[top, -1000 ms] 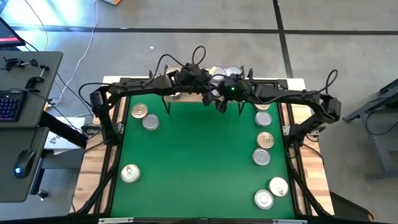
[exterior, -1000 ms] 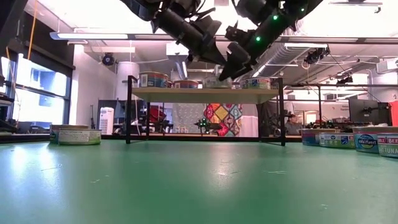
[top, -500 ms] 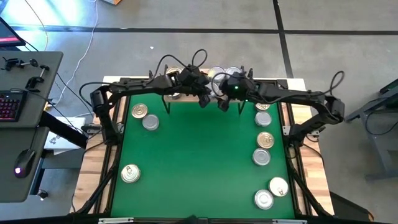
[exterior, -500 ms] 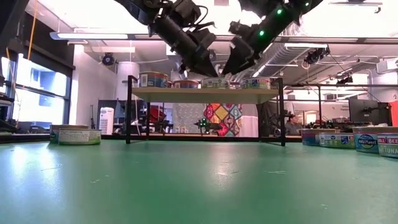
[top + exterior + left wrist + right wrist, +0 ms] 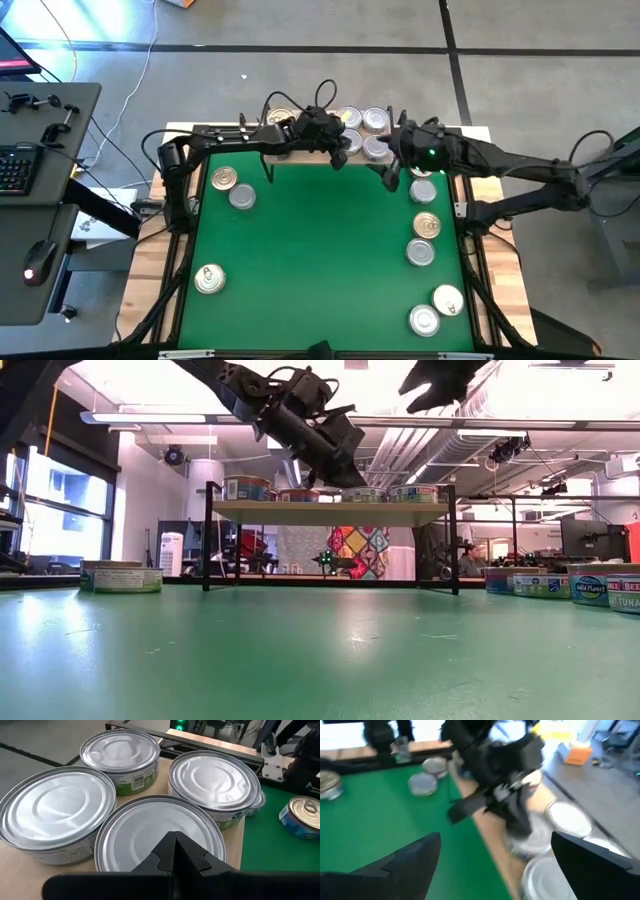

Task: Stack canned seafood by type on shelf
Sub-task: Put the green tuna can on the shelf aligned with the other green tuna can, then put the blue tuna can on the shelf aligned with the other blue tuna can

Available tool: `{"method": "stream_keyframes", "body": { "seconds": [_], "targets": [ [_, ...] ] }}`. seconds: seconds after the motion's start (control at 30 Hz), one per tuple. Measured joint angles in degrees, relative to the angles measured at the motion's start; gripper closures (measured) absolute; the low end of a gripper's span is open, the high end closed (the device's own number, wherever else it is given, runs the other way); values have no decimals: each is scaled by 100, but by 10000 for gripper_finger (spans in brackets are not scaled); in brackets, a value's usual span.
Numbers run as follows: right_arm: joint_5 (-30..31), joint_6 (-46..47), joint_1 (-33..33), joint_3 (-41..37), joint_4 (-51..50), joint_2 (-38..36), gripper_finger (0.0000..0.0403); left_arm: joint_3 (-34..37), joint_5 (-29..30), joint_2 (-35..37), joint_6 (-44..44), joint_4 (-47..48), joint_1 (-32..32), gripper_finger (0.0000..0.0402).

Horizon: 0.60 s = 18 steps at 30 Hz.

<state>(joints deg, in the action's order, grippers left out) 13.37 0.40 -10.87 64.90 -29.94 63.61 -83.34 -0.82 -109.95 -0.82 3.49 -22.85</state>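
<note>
Two arms by the shelf point(image 5: 330, 512), with tins on it.

The left gripper point(image 5: 172, 851) has its fingers pressed together, right over a silver tin point(image 5: 150, 832) on the shelf. The right gripper point(image 5: 392, 176) hangs near the shelf's right end, fingers spread wide, holding nothing. More tins point(image 5: 424, 225) lie on the green table point(image 5: 320, 260) in front of the shelf.

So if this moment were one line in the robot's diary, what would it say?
left gripper: shut, over tin on shelf | right gripper: open, empty, beside shelf | loose tins: on green table
</note>
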Motion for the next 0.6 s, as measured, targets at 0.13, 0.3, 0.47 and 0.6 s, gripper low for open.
{"method": "stream_keyframes", "body": {
  "seconds": [0.13,0.3,0.47,0.6],
  "targets": [
    [196,329,474,-4,-572,-63,31,17,7,104,-11,52,51,402],
    [1157,696,1377,-163,-714,213,31,25,0,456,-2,272,283,402],
    [1589,1107,2431,-1589,581,344,31,22,265,963,217,1067,812,402],
    [1560,1946,3367,-2811,2197,381,31,18,1183,1277,436,1730,1559,402]
  ]
}}
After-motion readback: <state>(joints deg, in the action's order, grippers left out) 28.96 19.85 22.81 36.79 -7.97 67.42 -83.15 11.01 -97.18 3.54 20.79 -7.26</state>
